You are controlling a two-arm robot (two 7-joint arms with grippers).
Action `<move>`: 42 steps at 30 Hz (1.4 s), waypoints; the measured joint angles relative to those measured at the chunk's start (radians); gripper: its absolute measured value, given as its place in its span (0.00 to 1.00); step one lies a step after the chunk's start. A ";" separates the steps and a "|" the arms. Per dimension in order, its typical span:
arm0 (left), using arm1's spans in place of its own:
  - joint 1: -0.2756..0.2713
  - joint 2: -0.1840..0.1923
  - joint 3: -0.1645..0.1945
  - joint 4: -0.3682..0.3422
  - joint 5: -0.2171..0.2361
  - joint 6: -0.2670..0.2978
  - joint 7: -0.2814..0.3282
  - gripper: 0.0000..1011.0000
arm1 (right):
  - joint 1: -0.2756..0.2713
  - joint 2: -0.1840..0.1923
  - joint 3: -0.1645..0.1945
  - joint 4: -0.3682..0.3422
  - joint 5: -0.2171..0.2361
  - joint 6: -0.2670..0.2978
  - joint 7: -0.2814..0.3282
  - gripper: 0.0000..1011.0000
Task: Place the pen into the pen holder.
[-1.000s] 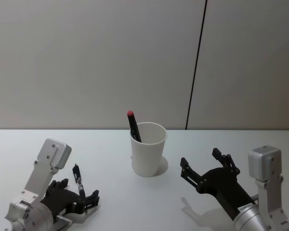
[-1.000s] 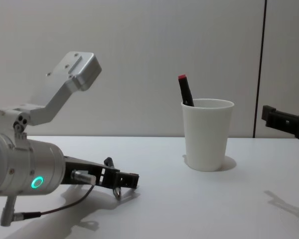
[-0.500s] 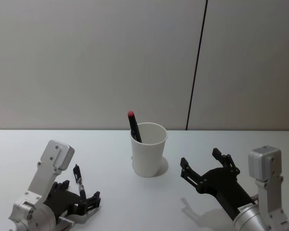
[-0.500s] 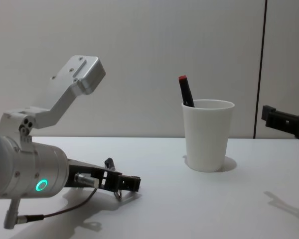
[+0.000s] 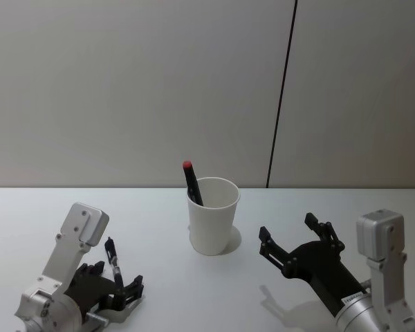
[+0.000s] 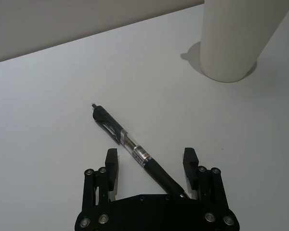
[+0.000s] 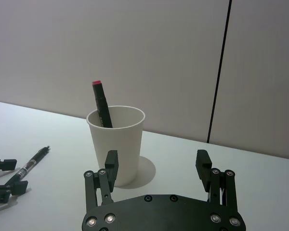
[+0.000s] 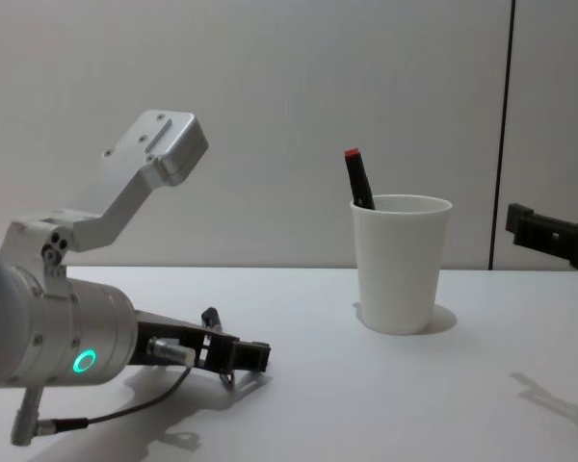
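one black pen [image 6: 116, 133] lies flat on the table [image 6: 48, 96], not yet lifted. its barrel runs on a slant between the left fingers [image 6: 112, 162]: the grip end reaches back past their tips towards the palm, and the clip end pokes out ahead of them. those fingers are spread apart and low over the table, one on each side of the barrel. neither seems to touch it, so this looks like the line-up for a pinch. because the pen sits crooked in the gap, closing may swing it before it seats.

the pen holder [image 5: 212, 225], a white paper cup, stands upright well ahead of the left fingertips and off to one side. a red-capped marker [image 5: 191, 181] already leans against its rim, which leaves most of the mouth free for the pen.

the right fingers [image 7: 111, 163] are released wide and grasp nothing. they hang above the table with the cup ahead of their tips, apparently waiting out of the way.
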 joint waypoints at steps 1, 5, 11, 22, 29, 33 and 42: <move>0.000 0.000 0.000 0.000 0.000 0.000 0.000 0.85 | 0.000 0.000 0.000 0.000 0.000 0.000 0.000 0.99; 0.000 -0.001 0.000 0.001 0.001 0.001 0.000 0.83 | 0.000 0.000 0.000 0.000 0.000 0.000 0.000 0.99; 0.001 -0.001 0.000 0.001 0.002 0.001 0.000 0.79 | 0.000 0.000 0.000 0.000 0.000 0.000 0.000 0.99; 0.006 -0.002 -0.007 -0.003 0.005 0.001 0.001 0.73 | 0.000 0.000 0.000 0.000 0.000 0.000 0.000 0.99; 0.011 -0.003 -0.012 -0.007 0.006 0.001 0.003 0.68 | 0.000 0.000 0.000 0.000 0.000 0.000 0.000 0.99; 0.012 -0.003 -0.014 -0.009 0.006 0.001 0.004 0.65 | 0.000 0.000 0.000 0.000 0.000 0.000 0.000 0.99; 0.014 -0.004 -0.017 -0.011 0.008 0.002 0.005 0.59 | 0.000 0.000 0.000 0.000 0.000 0.000 0.000 0.99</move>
